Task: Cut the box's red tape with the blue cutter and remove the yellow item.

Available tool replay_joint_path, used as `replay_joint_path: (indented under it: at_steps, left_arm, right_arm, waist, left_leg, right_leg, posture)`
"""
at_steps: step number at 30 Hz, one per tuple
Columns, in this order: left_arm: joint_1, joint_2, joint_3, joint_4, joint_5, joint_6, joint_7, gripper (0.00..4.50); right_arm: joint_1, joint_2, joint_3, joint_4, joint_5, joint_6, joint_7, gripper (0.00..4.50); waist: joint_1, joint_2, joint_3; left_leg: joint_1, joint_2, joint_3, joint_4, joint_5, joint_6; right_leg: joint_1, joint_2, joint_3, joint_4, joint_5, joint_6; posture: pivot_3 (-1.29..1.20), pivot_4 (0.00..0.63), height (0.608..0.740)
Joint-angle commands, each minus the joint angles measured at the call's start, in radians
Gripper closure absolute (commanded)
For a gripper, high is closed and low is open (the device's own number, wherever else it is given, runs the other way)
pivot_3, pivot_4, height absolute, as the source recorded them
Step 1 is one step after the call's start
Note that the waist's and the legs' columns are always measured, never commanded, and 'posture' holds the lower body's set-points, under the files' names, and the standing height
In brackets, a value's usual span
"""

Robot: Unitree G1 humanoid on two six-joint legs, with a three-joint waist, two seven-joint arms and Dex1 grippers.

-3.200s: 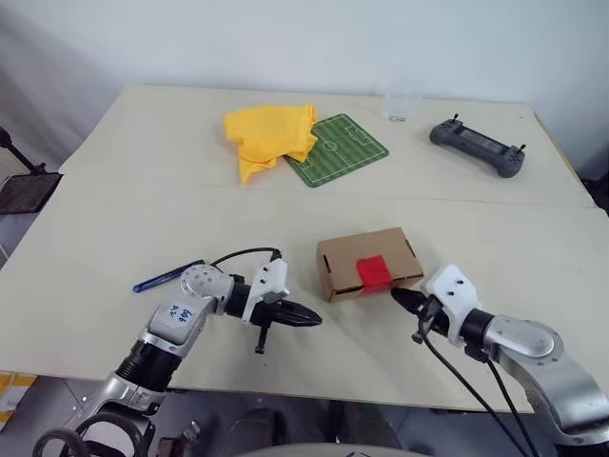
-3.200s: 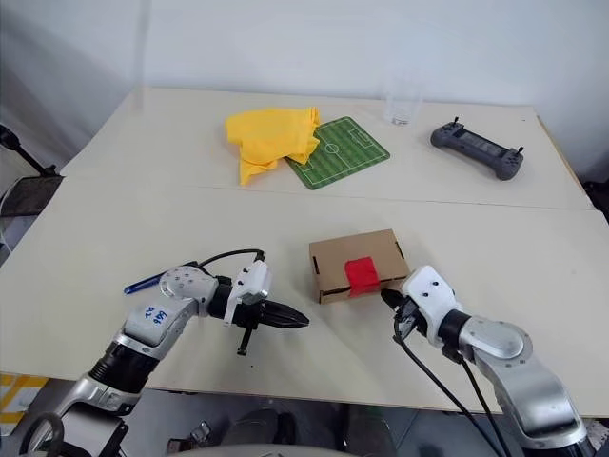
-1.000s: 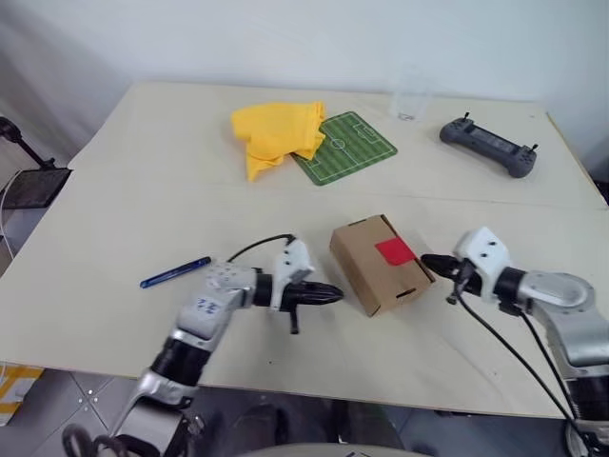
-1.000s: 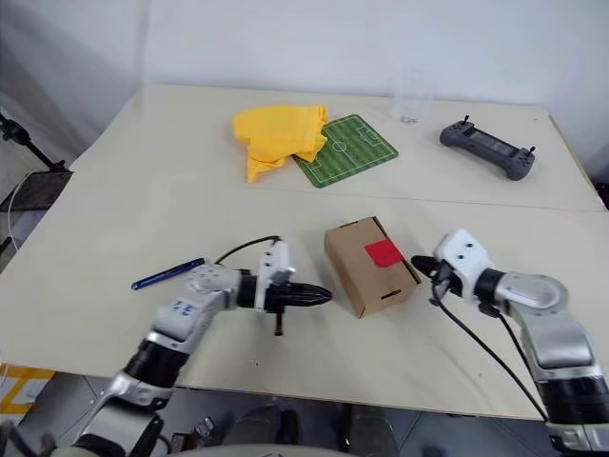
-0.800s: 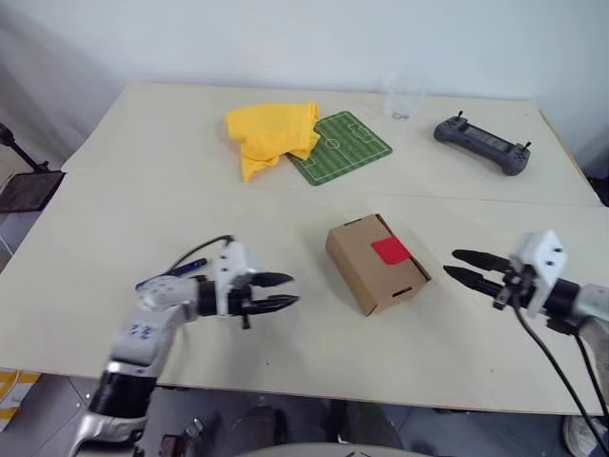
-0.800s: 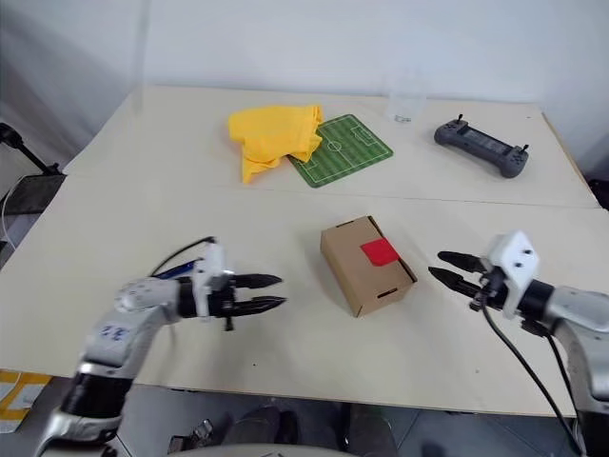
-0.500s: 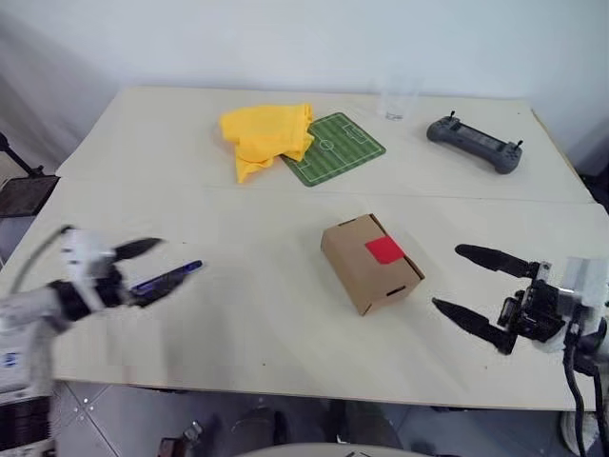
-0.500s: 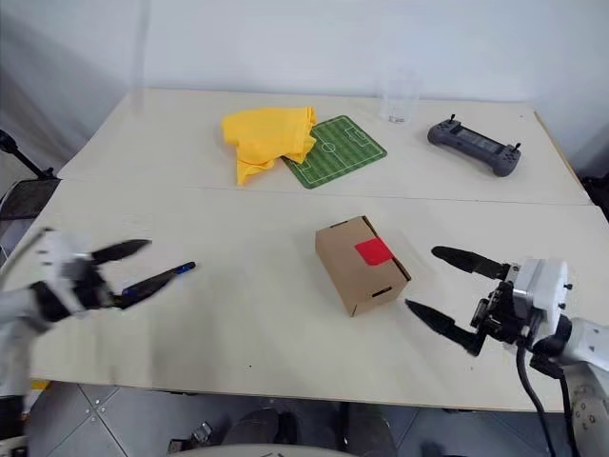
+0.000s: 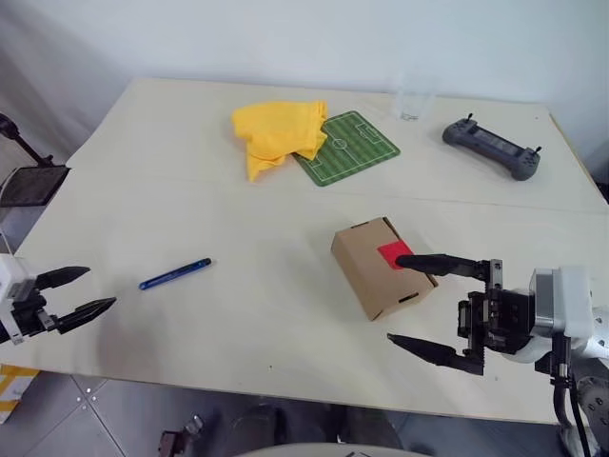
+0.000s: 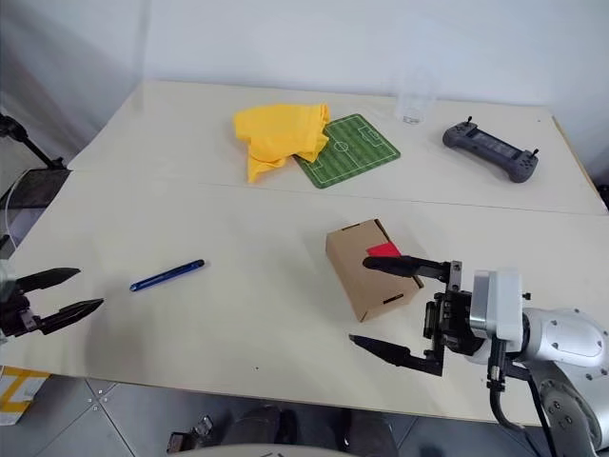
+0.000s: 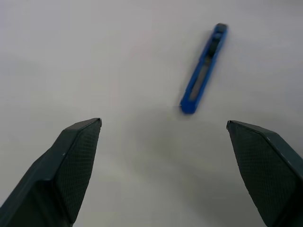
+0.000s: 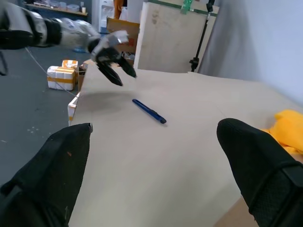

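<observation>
The brown box (image 9: 366, 271) lies closed at the table's middle right, turned at an angle. The red tape (image 9: 390, 251) is on its top, partly crossed by one finger of my right gripper. My right gripper (image 9: 393, 298) hangs open and empty just in front of the box, pointing left. The blue cutter (image 9: 175, 274) lies flat on the table to the left. My left gripper (image 9: 100, 288) is open and empty at the table's left edge, pointing at the cutter (image 11: 203, 71) from a hand's length away. The yellow item is in plain view.
A crumpled yellow cloth (image 9: 276, 133) and a green pitch-patterned mat (image 9: 347, 148) lie at the back middle. A clear glass (image 9: 411, 100) and a grey controller (image 9: 490, 148) sit at the back right. A seam crosses the table (image 9: 143, 200) between them and the box.
Both grippers went from shut to wide open. My left arm swung from beside the box to the table's left edge. My right arm drew back toward the near edge and turned leftward.
</observation>
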Motion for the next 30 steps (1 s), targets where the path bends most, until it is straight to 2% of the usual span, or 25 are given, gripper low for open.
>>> replay_joint_path:
  at_steps: [1,7,11,18,21,27,30]
  left_arm:
    - [-0.119,0.056,-0.096,0.034,0.039,0.006,-0.107,0.0]
    - [-0.273,0.021,-0.224,0.162,0.129,-0.079,-0.131,0.0]
    - [-0.307,-0.018,-0.274,0.259,0.188,-0.185,-0.085,0.0]
    - [-0.354,-0.046,-0.345,0.328,0.264,-0.214,-0.042,0.0]
    - [-0.352,-0.048,-0.353,0.334,0.268,-0.219,-0.049,0.52]
    - [-0.343,-0.07,-0.367,0.326,0.267,-0.184,-0.043,2.26]
    - [-0.347,-0.076,-0.379,0.328,0.28,-0.17,-0.018,2.26]
  right_arm:
    - [-0.013,-0.034,-0.05,-0.049,0.058,0.02,-0.023,0.01]
    - [0.0,-0.051,-0.068,-0.063,0.065,0.027,-0.04,0.01]
    - [0.017,-0.047,-0.077,-0.077,0.059,0.03,-0.067,0.01]
    - [0.04,-0.051,-0.09,-0.092,0.06,0.029,-0.092,0.01]
    - [0.05,-0.052,-0.099,-0.095,0.06,0.028,-0.095,0.0]
    - [0.056,-0.053,-0.104,-0.107,0.062,0.032,-0.111,0.0]
    - [0.051,-0.056,-0.104,-0.108,0.065,0.034,-0.118,0.0]
  waist:
    - [-0.001,-0.001,0.0]
    - [-0.02,-0.001,0.0]
    - [-0.022,-0.001,0.0]
    - [-0.015,-0.004,0.0]
    - [-0.016,-0.003,0.0]
    - [-0.015,-0.001,-0.002]
    - [-0.015,0.001,-0.002]
  left_leg:
    - [0.0,0.0,0.0,0.0,0.0,0.0]
    - [-0.001,0.0,0.001,0.0,0.002,0.006]
    - [0.0,0.0,0.003,0.001,0.002,0.007]
    - [0.0,0.0,0.003,0.004,0.003,0.007]
    - [0.003,0.0,0.003,0.004,0.003,0.008]
    - [0.004,0.0,0.002,0.003,0.004,0.006]
    - [0.005,0.0,0.002,0.003,0.004,0.005]
  right_leg:
    - [0.0,0.0,-0.001,0.0,0.0,0.0]
    - [0.0,0.001,-0.001,0.0,0.0,0.001]
    - [0.0,0.002,-0.001,0.004,0.001,0.002]
    - [0.001,0.001,0.0,0.004,0.001,0.002]
    - [0.002,0.0,0.0,0.005,0.001,0.003]
    - [0.002,-0.001,0.0,0.007,0.001,0.002]
    - [0.002,-0.001,0.0,0.008,0.001,0.002]
  posture:
    - [0.0,0.15,0.74]
    - [0.0,0.15,0.74]
    - [0.0,0.15,0.74]
    - [0.0,0.15,0.74]
    - [0.0,0.15,0.74]
    - [0.0,0.15,0.74]
    - [0.0,0.15,0.74]
